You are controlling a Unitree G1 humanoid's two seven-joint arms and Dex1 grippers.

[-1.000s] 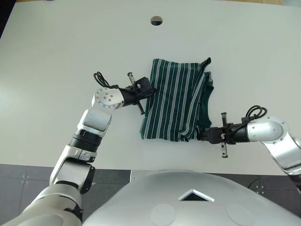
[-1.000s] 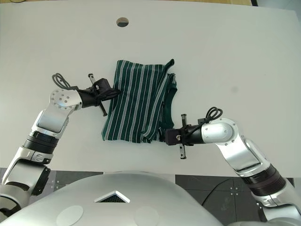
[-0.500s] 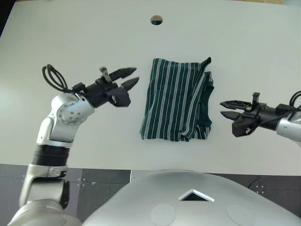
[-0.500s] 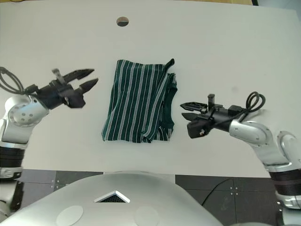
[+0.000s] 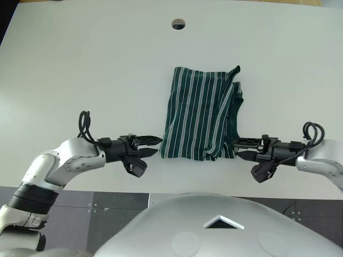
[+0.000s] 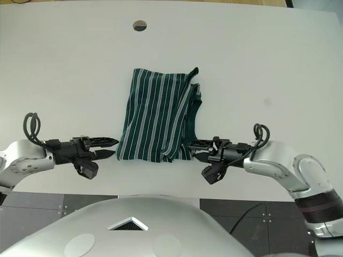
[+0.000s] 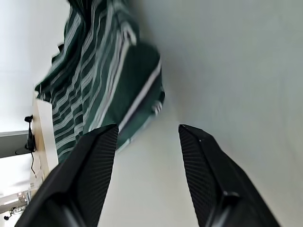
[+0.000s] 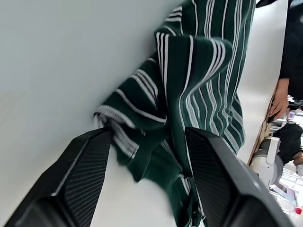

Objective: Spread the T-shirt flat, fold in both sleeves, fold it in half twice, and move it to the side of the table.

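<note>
- The T-shirt (image 5: 201, 115), dark green with thin white stripes, lies folded into a rough upright rectangle on the white table (image 5: 80, 64), about midway between my two arms and closer to the near edge than the far one.
- Its right side shows stacked layers with an uneven edge, and a small tip of cloth pokes out at the far right corner.
- My left gripper (image 5: 158, 145) lies low over the table at the shirt's near left corner, pointing toward it, its fingers parted a moderate way and holding nothing.
- From the left wrist camera, that corner of the T-shirt (image 7: 94, 90) sits just past the gap between my fingers (image 7: 94, 179), apart from them.
- My right gripper (image 5: 236, 148) mirrors this at the near right corner, also parted and empty.
- From the right wrist camera, the bunched hem of the T-shirt (image 8: 203, 90) reaches down between my fingers (image 8: 85, 184) (whether either pad touches the cloth, I cannot tell).
- A small round hole (image 5: 178, 23) sits in the tabletop near the far edge, well apart from the shirt.
</note>
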